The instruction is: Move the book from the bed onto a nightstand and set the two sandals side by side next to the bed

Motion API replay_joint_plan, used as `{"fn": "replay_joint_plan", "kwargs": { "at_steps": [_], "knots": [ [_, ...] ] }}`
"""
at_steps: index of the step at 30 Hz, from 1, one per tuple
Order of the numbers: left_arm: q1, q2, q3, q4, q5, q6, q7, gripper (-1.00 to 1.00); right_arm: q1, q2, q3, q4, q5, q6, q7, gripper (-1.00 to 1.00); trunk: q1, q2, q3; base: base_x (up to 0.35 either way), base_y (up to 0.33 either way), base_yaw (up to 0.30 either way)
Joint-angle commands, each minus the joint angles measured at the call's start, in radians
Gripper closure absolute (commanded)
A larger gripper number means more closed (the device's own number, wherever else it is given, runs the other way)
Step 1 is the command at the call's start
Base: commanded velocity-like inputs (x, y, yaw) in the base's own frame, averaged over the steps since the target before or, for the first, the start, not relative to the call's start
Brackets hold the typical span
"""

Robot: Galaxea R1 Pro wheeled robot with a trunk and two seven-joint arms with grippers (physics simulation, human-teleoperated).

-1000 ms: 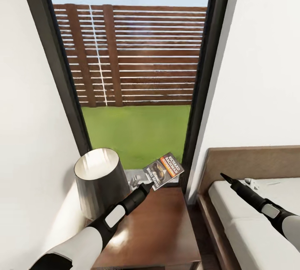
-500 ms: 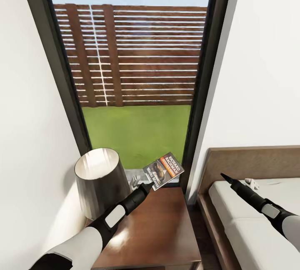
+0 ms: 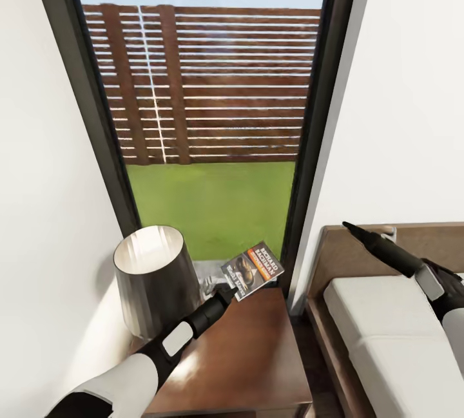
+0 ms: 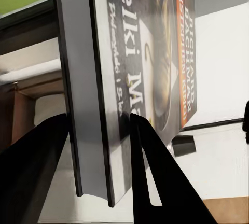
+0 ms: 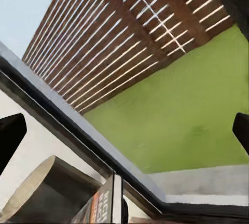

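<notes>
Above the nightstand, my left claw carries the book toward the dark tabletop.

At far left a grey lamp shade takes the back corner, so the bare wood beside it looks like the place to set down. My left claw pinches the book by its lower edge, one finger on each cover, keeping it raised and tilted clear of the wood. Right of that lies the bed, and above its headboard my right claw hangs, spread wide and empty, probably lifted out of the way.
</notes>
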Motion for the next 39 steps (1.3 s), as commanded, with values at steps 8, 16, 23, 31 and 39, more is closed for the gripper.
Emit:
{"fn": "replay_joint_plan", "kwargs": {
  "at_steps": [8, 16, 23, 31, 39],
  "knots": [
    [-0.001, 0.0, -0.001, 0.022, 0.012, 0.01, -0.003, 1.0, 0.0, 0.003, 0.001, -0.087, -0.001, 0.075, 0.048, -1.0, 0.031, -0.057, -0.026, 0.0, 0.0, 0.0],
    [-0.001, 0.0, -0.001, 0.028, 0.012, 0.009, -0.002, 1.0, 0.0, 0.003, 0.001, -0.077, -0.002, 0.076, 0.049, -1.0, 0.061, -0.113, -0.051, 0.0, 0.0, 0.0],
    [-0.001, 0.0, 0.0, 0.036, 0.012, 0.009, -0.001, 1.0, 0.0, 0.003, 0.0, -0.076, -0.002, 0.076, 0.049, -1.0, 0.088, -0.162, -0.073, 0.0, 0.0, 0.0],
    [-0.001, 0.0, 0.001, 0.074, 0.01, 0.007, -0.001, 1.0, 0.0, 0.003, 0.001, -0.076, -0.002, 0.076, 0.048, -1.0, 0.119, -0.218, -0.098, 0.0, 0.0, 0.0],
    [-0.001, 0.0, 0.001, 0.078, 0.011, 0.007, -0.001, 1.0, 0.0, 0.003, 0.001, -0.076, -0.002, 0.076, 0.048, -1.0, 0.15, -0.274, -0.123, 0.0, 0.0, 0.0]
  ]
}}
